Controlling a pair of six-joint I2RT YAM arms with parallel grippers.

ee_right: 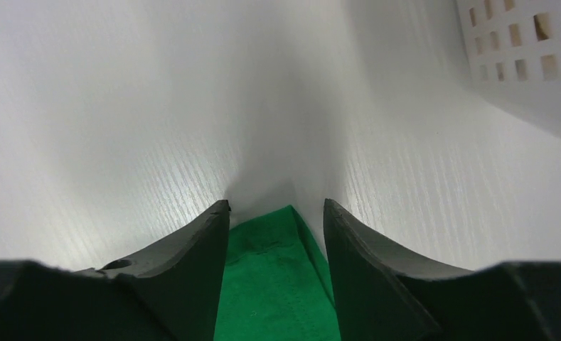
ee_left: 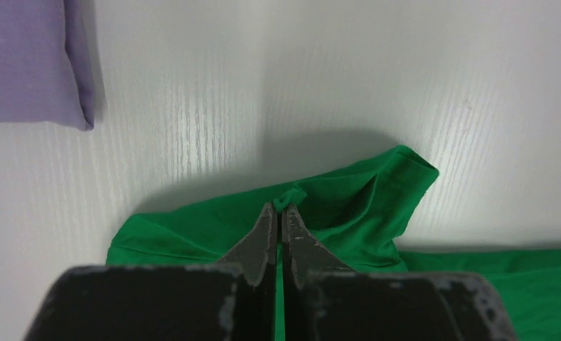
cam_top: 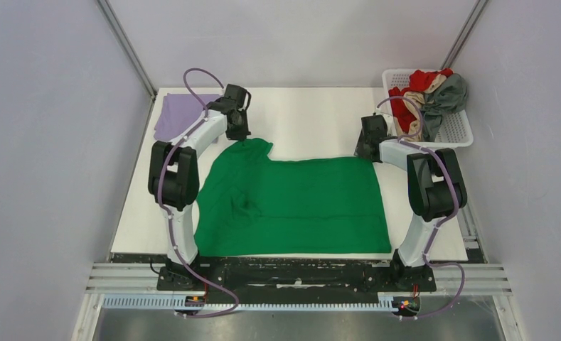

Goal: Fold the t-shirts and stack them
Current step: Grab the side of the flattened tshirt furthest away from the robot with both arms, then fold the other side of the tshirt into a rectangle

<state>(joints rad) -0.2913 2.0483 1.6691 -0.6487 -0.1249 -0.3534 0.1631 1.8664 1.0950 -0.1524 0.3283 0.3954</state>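
White woodgrain tabletop [cam_top: 306,117], boxed in by pale walls, is mostly covered by the bright green short-sleeved t-shirt [cam_top: 298,206], which is spread flat across the near middle with one sleeve bunched at the far left. Off in the far right corner, a white plastic lattice basket [cam_top: 456,131] is stuffed with a heap of red, beige and dark grey tees [cam_top: 428,92]. A folded lavender purple tee [cam_top: 174,117] is parked at the far left corner. The left gripper [ee_left: 279,209] is clamped tight on a little tuck of green sleeve. The right gripper [ee_right: 277,206] is held partway open, with the shirt's far right corner sat between its fingers [ee_right: 192,263], unpinched.
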